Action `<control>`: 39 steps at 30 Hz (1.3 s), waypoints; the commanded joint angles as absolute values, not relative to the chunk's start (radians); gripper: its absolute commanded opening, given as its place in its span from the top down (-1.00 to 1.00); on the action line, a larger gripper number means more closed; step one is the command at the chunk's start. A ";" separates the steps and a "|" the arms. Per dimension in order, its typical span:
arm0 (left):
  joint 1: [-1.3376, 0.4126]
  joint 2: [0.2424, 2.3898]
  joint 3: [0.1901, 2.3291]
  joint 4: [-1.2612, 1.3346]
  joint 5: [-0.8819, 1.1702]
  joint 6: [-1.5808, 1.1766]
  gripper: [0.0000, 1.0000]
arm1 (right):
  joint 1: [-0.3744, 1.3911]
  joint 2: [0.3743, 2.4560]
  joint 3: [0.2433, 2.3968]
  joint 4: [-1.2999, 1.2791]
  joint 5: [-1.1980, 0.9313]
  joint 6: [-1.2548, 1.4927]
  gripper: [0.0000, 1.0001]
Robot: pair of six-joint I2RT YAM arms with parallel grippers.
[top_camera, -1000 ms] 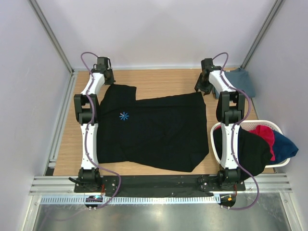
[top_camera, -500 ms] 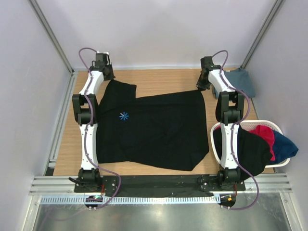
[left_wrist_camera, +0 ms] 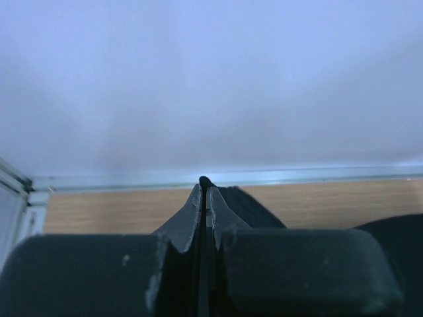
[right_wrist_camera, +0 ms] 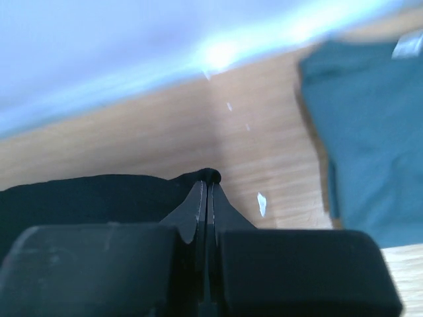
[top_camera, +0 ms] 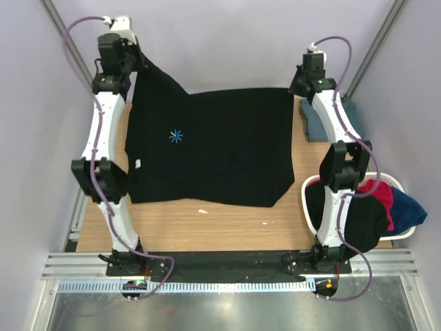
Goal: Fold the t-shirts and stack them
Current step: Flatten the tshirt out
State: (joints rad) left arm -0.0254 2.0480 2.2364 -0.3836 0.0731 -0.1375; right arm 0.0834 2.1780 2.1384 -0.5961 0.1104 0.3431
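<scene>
**Big black t-shirt (top_camera: 220, 152) held by two corners**

On the table (top_camera: 227, 221) the big black t-shirt stretches left to right, its far edge up in the air and the rest trailing toward the near side. A slate-blue t-shirt (top_camera: 310, 127) lies at the far right. The left claw (top_camera: 136, 54) and the right claw (top_camera: 298, 84) are each pinched tight on a far corner, so the cloth hangs below both

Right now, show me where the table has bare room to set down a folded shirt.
Widest bare wood: the near strip between the hem of the black shirt and the base rail, left of the basket. A thin gap lies between black shirt and blue shirt, far right. Crowded: the middle, under the black shirt, and the near right, by the basket.
</scene>
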 commanded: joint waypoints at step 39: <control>-0.028 1.065 2.382 -0.144 0.178 0.006 1.00 | 0.091 0.979 2.046 -0.466 0.046 0.057 0.98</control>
State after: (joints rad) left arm -0.0261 1.1011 2.3550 -0.2222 0.1753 0.0147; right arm 0.0898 1.0286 2.0216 -0.4503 0.0231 0.0898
